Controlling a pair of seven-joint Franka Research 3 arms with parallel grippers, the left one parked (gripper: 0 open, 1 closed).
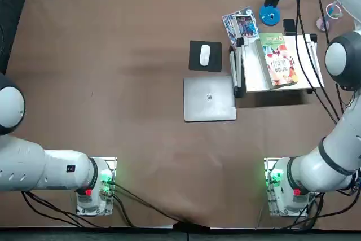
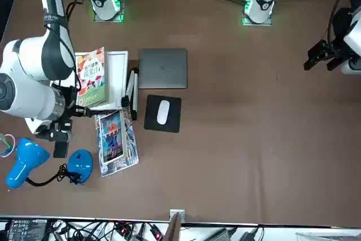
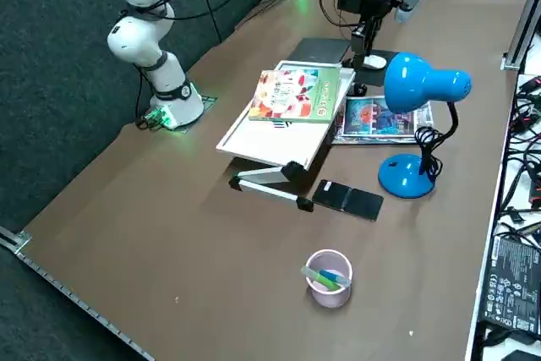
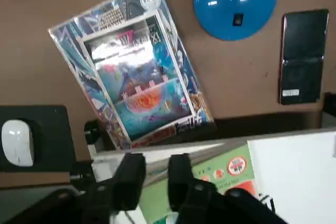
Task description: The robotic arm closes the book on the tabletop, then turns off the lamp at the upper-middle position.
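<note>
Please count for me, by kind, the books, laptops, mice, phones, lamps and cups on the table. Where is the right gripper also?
Books: 1
Laptops: 1
Mice: 1
Phones: 1
Lamps: 1
Cups: 1
Total: 6
The right gripper is over the table, near the book, its fingers apart.

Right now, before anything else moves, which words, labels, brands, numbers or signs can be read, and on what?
No text reads surely.
Book: cover lettering and red round badge, too small.
Glossy leaflet: lettering, too blurred.
Phone: white sticker, too small.
Laptop: small logo, too small.
Dark box: white print, too small.
The open right pincer, near the book: no text made out.
</note>
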